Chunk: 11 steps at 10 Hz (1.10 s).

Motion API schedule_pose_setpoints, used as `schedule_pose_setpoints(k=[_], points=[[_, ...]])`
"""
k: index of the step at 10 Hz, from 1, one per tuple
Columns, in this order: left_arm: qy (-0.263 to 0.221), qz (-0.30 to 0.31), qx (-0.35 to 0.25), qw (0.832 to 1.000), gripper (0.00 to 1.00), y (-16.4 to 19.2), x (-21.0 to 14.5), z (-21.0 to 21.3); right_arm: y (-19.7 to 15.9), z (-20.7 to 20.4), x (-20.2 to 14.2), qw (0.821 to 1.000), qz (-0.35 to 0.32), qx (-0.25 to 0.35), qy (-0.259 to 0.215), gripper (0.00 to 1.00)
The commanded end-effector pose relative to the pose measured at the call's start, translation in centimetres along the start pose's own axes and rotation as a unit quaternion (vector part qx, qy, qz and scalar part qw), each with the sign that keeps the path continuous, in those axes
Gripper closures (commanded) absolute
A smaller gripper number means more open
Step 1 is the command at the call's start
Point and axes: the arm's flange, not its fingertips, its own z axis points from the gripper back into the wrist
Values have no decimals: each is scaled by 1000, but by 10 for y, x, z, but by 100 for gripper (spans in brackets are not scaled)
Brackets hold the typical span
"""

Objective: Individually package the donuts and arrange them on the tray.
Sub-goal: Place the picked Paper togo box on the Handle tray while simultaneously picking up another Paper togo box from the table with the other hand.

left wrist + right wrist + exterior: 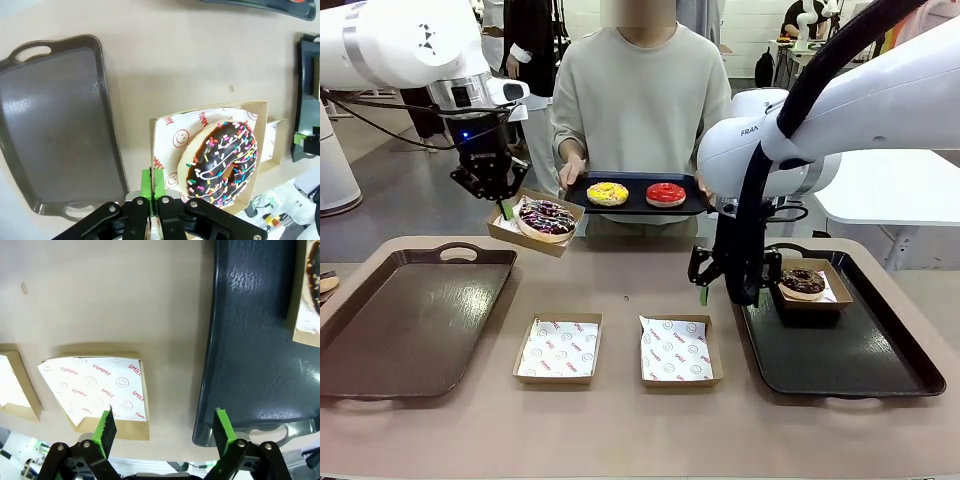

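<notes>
Front view: a brown tray [410,320] lies at the left of the tan table [620,290]. Just past it the left gripper [506,208] clamps the rim of a lifted cardboard box [563,243] carrying the purple sprinkled donut [546,216]. Two paper-lined boxes [558,348] sit mid-table. A person [640,100] holds a black tray [636,207] bearing the yellow donut [607,193] and red donut [665,193]. The right gripper [731,292] hangs agape beside the dark tray [860,360] with the boxed chocolate donut [803,282].
</notes>
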Motion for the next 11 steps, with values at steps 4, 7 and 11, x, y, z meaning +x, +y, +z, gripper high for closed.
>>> schedule_pose_setpoints(k=[4,7,11], points=[[-3,-3,0,1000,98,35,6,-14,-1,4,-1,1000,-1,0,-4,0],[-3,-3,0,1000,98,35,6,-14,-1,4,-1,1000,-1,0,-4,0],[8,2,2,1000,98,35,8,-15,-1,3,0,1000,-1,1,-3,0]])
